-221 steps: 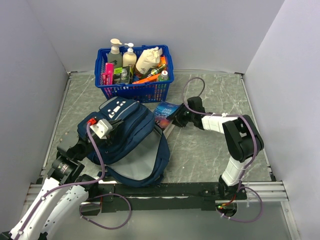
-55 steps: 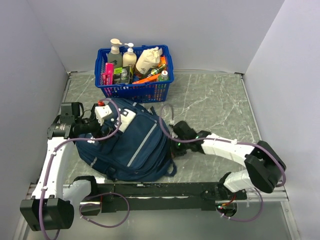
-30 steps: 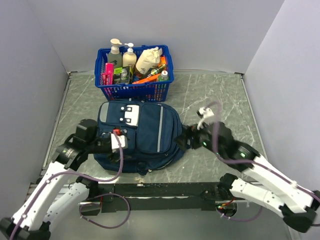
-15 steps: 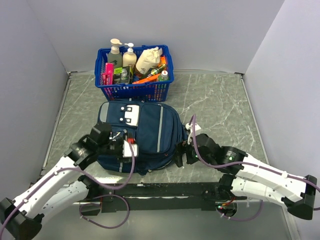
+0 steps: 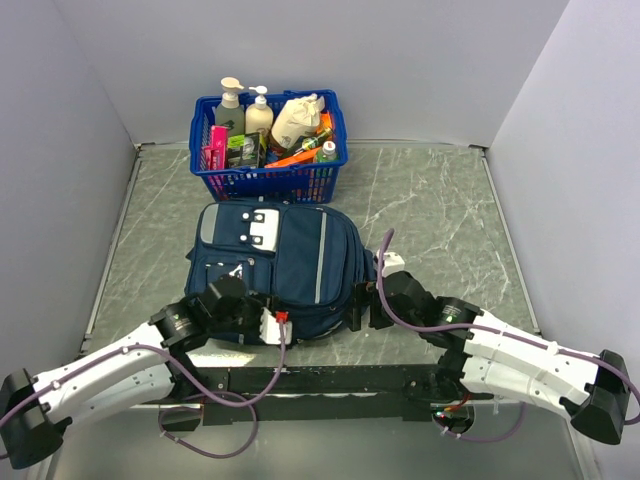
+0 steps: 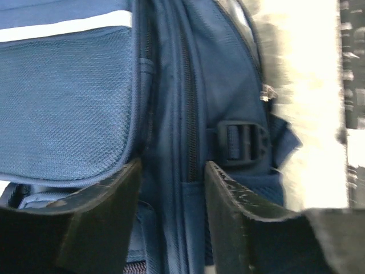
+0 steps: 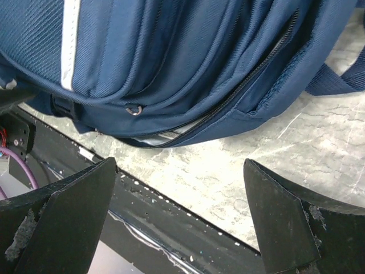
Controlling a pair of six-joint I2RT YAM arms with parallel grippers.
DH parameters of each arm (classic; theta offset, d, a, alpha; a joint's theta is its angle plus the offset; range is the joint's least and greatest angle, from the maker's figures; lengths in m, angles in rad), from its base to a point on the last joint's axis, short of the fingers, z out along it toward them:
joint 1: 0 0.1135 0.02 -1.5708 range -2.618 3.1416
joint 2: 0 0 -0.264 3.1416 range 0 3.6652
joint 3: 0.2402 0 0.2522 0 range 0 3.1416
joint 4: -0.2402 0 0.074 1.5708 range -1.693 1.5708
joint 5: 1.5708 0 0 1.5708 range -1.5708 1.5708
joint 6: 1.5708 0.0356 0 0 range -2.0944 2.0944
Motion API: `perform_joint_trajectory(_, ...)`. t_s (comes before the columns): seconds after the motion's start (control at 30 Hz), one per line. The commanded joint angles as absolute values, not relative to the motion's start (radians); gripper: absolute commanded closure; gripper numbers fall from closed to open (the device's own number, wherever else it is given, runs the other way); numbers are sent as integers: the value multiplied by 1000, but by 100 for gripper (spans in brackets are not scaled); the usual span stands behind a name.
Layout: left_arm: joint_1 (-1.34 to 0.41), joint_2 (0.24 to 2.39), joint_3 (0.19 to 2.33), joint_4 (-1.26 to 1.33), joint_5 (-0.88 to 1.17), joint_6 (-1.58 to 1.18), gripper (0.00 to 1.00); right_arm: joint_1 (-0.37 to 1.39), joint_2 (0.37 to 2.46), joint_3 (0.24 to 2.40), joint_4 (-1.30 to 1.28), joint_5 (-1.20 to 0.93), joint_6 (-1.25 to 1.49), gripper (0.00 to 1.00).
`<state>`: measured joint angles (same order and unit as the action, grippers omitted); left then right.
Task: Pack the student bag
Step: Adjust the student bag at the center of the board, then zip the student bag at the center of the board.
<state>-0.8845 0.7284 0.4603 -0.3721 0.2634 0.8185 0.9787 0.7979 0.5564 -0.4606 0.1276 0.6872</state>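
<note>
The student bag (image 5: 285, 262), a navy backpack with white patches and a pale stripe, lies flat on the table, front side up. My left gripper (image 5: 275, 322) is at its near edge. In the left wrist view the left gripper (image 6: 171, 171) has its jaws partly apart astride a band of bag fabric (image 6: 68, 114) beside a zip (image 6: 190, 114) and a buckle (image 6: 242, 142). My right gripper (image 5: 362, 306) sits at the bag's near right corner. Seen from the right wrist, the right gripper (image 7: 179, 165) is wide open over bare table, the bag (image 7: 171, 57) just beyond it.
A blue mesh basket (image 5: 265, 183) of bottles and packets stands behind the bag at the back wall. The black base rail (image 7: 142, 217) runs along the table's near edge just under my right gripper. Grey walls close in both sides.
The left arm has drawn back to the bag's near edge and its jaws have widened. The right arm has risen a little beside the bag's near right corner. The bag has not moved.
</note>
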Motion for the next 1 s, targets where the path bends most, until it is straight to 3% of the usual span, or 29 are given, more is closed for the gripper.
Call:
perform_joint_trajectory(0.0, -890, 761, 399, -174, 59, 821, 50, 977, 792, 588, -414, 117, 701, 0)
perform_joint_trajectory(0.1, -893, 768, 357, -114, 2, 841, 59, 979, 781, 575, -408, 121, 698, 2)
perform_joint_trajectory(0.23, -894, 779, 354, 39, -67, 813, 96, 977, 776, 560, -384, 124, 680, 8)
perform_joint_trajectory(0.27, -893, 785, 363, 66, -84, 807, 99, 979, 775, 549, -368, 108, 669, 11)
perform_joint_trajectory(0.53, -893, 844, 595, 23, -58, 655, 99, 1058, 796, 531, -217, 97, 545, 22)
perform_joint_trajectory(0.77, -874, 865, 658, 3, -25, 577, 99, 1238, 980, 613, -153, 228, 446, 29)
perform_joint_trajectory(0.97, -859, 845, 673, -60, 23, 557, 99, 1258, 1104, 574, -29, 311, 423, 31)
